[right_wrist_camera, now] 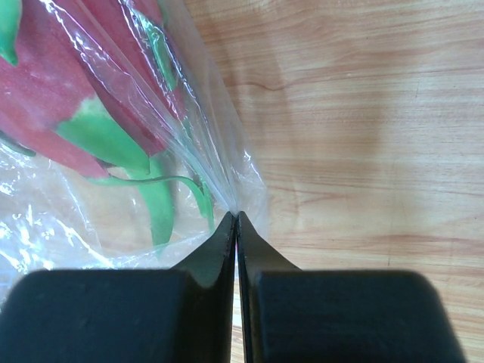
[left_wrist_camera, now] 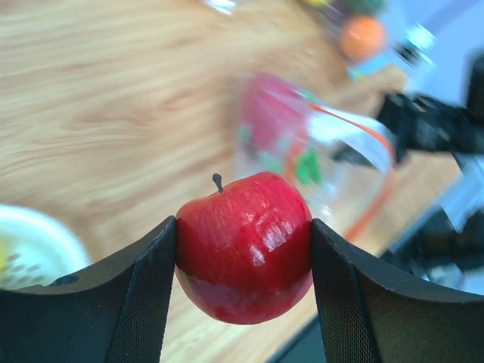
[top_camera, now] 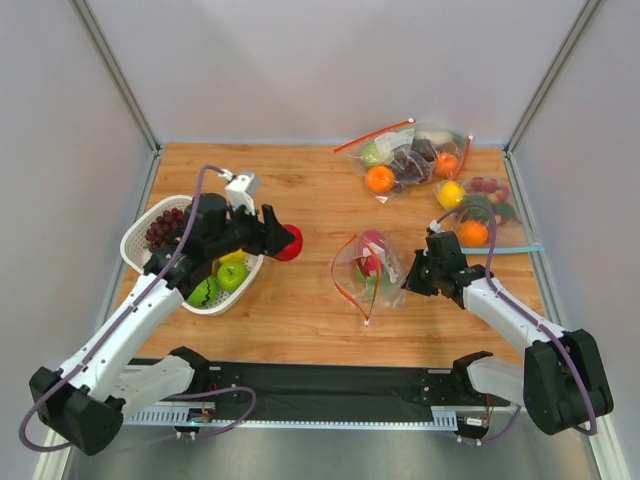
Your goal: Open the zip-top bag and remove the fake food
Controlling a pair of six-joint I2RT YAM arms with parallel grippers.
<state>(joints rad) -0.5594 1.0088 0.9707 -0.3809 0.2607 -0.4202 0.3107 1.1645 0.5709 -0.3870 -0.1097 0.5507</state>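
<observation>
The zip-top bag (top_camera: 368,272) lies mid-table with its red-orange zip strip gaping open; it also shows in the left wrist view (left_wrist_camera: 302,144) and the right wrist view (right_wrist_camera: 91,219). A pink fruit with green tips (right_wrist_camera: 68,113) is inside it. My right gripper (top_camera: 412,283) (right_wrist_camera: 237,215) is shut on the bag's clear plastic corner. My left gripper (top_camera: 285,243) (left_wrist_camera: 243,265) is shut on a round red fruit (left_wrist_camera: 243,246), held above the table between the basket and the bag.
A white basket (top_camera: 137,237) at left holds dark grapes (top_camera: 165,226), green apples (top_camera: 232,275) and a yellow fruit. Two other filled bags sit at back right: a red-strip one (top_camera: 405,155) and a teal-strip one (top_camera: 480,210).
</observation>
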